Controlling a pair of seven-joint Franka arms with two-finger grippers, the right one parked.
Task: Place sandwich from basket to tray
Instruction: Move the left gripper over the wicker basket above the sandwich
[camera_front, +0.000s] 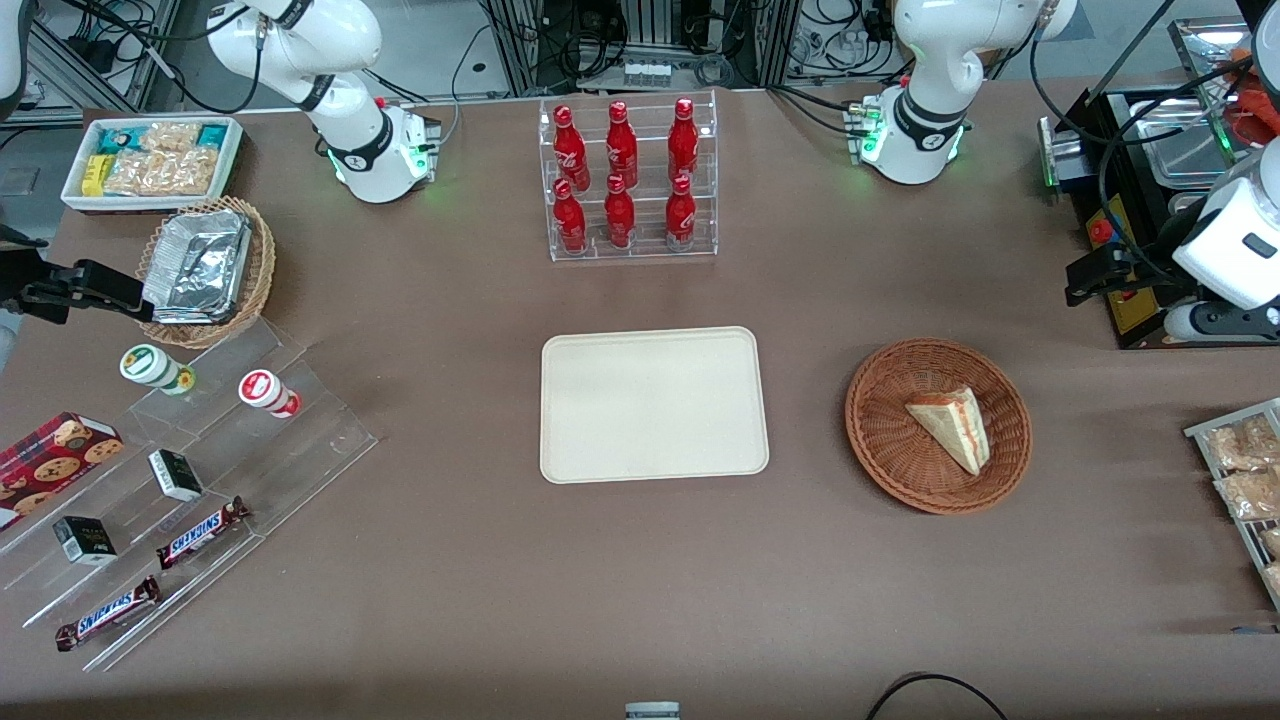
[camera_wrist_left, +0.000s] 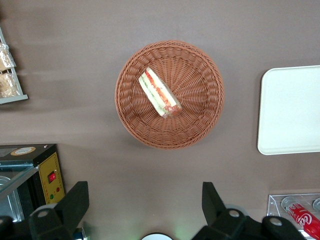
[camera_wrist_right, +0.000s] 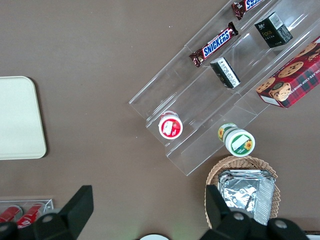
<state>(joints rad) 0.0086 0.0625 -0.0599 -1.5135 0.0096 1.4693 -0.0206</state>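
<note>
Claw (camera_wrist_left: 142, 210) is held open, high above the basket (camera_wrist_left: 200, 125); the sandwich (camera_wrist_left: 159, 93) could be crushed if squeezed hard.

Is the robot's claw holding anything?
No. The gripper is open and empty, hanging above the table; the sandwich lies untouched in the basket.

Sandwich (camera_front: 953, 427) in basket (camera_front: 885, 440), off centre. Basket beside tray (camera_front: 653, 405), apart from it, toward working arm's end of table (camera_front: 500, 600). Bottle rack (camera_front: 630, 180) farther from front camera than tray. Stepped display stand (camera_front: 190, 470) and foil-container basket (camera_front: 205, 272) toward parked arm's end. Gripper (camera_wrist_left: 145, 207) up above table, wide apart, nothing between fingers, basket below it.
</note>
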